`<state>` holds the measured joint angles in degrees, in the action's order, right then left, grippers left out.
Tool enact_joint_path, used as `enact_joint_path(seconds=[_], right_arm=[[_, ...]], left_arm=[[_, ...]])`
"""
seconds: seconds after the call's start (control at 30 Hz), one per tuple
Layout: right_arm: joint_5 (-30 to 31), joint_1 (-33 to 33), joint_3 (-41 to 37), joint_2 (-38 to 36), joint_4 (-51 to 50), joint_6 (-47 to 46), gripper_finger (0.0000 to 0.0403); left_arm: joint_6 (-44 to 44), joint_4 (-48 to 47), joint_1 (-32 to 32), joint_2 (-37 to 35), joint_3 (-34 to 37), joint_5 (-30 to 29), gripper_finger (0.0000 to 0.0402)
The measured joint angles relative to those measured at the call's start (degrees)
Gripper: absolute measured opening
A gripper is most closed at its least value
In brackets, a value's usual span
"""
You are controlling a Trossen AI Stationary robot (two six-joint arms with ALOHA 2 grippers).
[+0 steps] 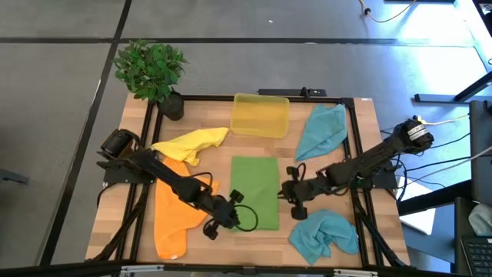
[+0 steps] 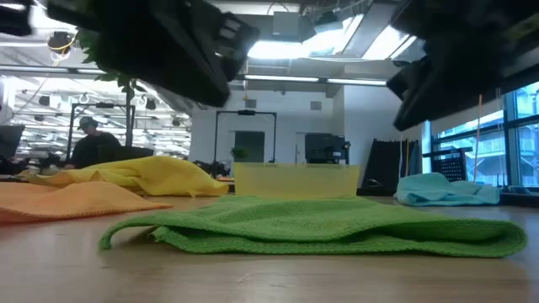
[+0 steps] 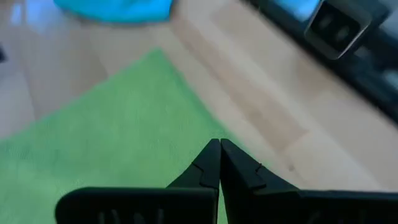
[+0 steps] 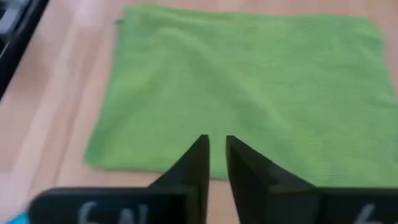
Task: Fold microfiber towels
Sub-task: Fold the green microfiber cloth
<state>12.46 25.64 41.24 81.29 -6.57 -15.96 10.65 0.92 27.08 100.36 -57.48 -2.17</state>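
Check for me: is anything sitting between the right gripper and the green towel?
Nothing visible. The right gripper, slightly open and empty, hangs just off the edge of the green towel, with only bare table beneath. The left gripper waits shut at the opposite edge.

Folded towel (image 1: pixel 255 191) mid-table, between left pincer (image 1: pixel 228 218), right pincer (image 1: pixel 288 190).

The whole table (image 1: pixel 108 208) was seen from straight overhead in the high view, with the green towel (image 1: pixel 255 191) at its centre. The same green towel (image 2: pixel 337 229) was viewed level from table height, very near, facing the yellow bin (image 2: pixel 295 179) behind it. It was looked down on closely from both wrist views, over opposite edges (image 3: pixel 106 149) (image 4: pixel 249 81), so the towel was shared by all four.
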Motion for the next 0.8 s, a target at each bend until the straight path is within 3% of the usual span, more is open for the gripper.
enact_joint_path(seconds=[0.17, 0.37, 0.8], right_arm=[[0.1, 4.6, 0.0, 3.9, 5.9, 3.7, 0.0136], [1.5, 9.1, 0.0, 10.3, 11.9, 12.3, 0.0201], [3.7, 12.6, 0.2, 18.5, 17.8, 13.1, 0.022]], left_arm=[[-2.7, 11.4, 1.4, -0.2, 6.5, 0.0, 0.0], [-8.3, 14.9, 1.8, -0.2, 9.5, -0.9, 0.0003], [-8.6, 15.8, 1.7, -0.2, 9.6, -1.8, 0.0004]])
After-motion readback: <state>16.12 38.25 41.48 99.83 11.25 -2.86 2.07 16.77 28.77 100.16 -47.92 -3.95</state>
